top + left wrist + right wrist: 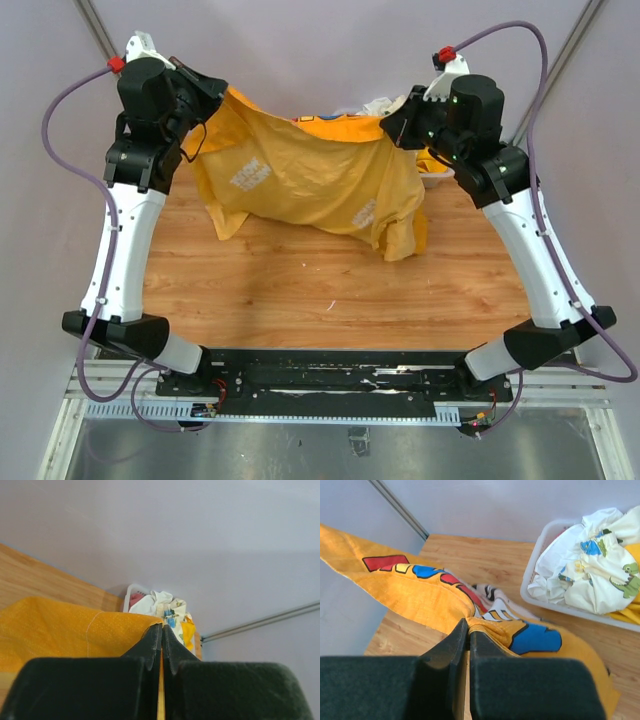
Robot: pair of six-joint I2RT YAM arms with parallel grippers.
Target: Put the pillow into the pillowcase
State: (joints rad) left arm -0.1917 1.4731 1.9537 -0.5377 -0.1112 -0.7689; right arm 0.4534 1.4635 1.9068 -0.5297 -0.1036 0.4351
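Our left tool is clamped fully shut on a top edge of the large orange-yellow printed fabric pillowcase. The case hangs stretched across the far side of the wooden worktop, and its lower folds seem to reach the wood. Our right tool is likewise pinched shut on the opposite edge, beside red and blue lettering.

We judge both grips should be level and well apart, so the mouth can be found and opened. The cloth looks thin, limp and creased. We cannot make out the pillow. A white plastic basket of patterned cloths sits rightmost.
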